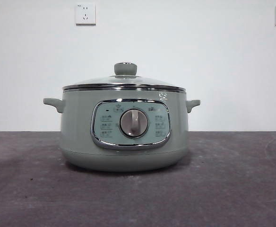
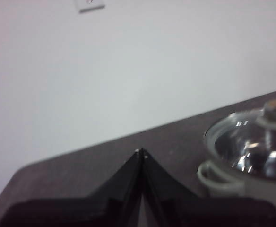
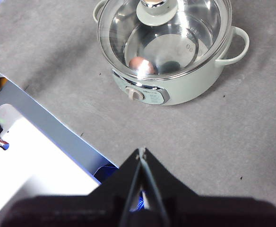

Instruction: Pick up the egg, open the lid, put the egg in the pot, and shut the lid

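The sage-green pot stands in the middle of the grey table, its dial panel facing the front view. The glass lid with its green knob sits shut on the pot's rim. Through the glass in the right wrist view, the orange-brown egg lies inside the pot under the lid. My right gripper is shut and empty, high above the table in front of the pot. My left gripper is shut and empty, off to the side of the pot and lid.
A white wall with power sockets stands behind the table. In the right wrist view, the table's edge and a white and blue frame lie beside my right gripper.
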You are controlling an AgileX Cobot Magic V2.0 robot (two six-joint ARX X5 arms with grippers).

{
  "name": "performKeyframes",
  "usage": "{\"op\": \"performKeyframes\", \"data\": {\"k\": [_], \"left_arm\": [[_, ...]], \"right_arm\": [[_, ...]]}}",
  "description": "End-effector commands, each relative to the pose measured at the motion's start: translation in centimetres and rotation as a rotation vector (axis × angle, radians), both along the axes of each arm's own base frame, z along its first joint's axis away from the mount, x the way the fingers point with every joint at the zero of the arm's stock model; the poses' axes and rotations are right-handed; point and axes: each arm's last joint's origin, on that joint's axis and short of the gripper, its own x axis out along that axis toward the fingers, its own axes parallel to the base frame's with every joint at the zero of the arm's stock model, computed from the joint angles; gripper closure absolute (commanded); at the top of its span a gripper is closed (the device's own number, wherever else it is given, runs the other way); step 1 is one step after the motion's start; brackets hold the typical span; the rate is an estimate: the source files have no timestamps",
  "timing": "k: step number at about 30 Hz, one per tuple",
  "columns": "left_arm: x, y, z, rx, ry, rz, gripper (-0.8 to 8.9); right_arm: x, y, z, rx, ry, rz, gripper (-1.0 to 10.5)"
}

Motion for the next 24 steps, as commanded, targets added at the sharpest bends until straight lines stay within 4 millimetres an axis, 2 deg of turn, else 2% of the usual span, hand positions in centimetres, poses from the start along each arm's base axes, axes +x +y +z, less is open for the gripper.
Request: {"op": "performKeyframes", "data": {"k": [1, 5, 12, 18, 24], "left_arm": [[0.1, 0.2, -1.9, -0.029, 0.011, 0.043, 8.17], [0.0, 0.4, -4.3, -0.057, 0.028, 0.093, 8.17], [0.3, 0.5, -7.2, -0.089, 0.068, 0.118, 8.17], [0.6, 0.6, -8.8, -0.120, 0.123, 0.122, 8.17], [0.5, 0.5, -9.6, -0.117, 0.204, 0.116, 8.17]], "right_arm": [[-0.2, -0.1, -0.1, -0.005, 0.016, -0.007, 9.5], [-0.2, -0.1, -0.1, -0.005, 0.016, -0.007, 9.5], [-0.2, -0.1, -0.1, -0.005, 0.016, -0.007, 9.5], [-0.2, -0.1, -0.1, -0.005, 0.016, -0.007, 9.5], [-0.2, -0.1, -0.1, -0.005, 0.016, -0.007, 9.5]]}}
